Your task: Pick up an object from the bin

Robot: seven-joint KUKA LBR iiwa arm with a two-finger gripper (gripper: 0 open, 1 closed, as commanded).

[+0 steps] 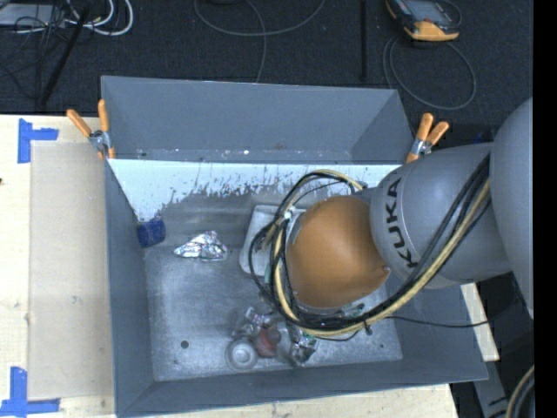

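My gripper (298,347) is low over the bin floor near the front wall, mostly hidden under the arm's orange dome. Right beside it, to the left, lie a small reddish-brown thing (266,342) and a round grey cap-like thing (241,353), close together with a bit of shiny clutter (252,322). Whether the reddish thing is in the gripper I cannot tell. A pale flat thing (261,223) lies partly under the arm further back.
A crumpled piece of silver foil (201,248) lies left of centre. A small blue block (150,232) rests against the left wall. The arm and its looped cables cover the right half of the bin.
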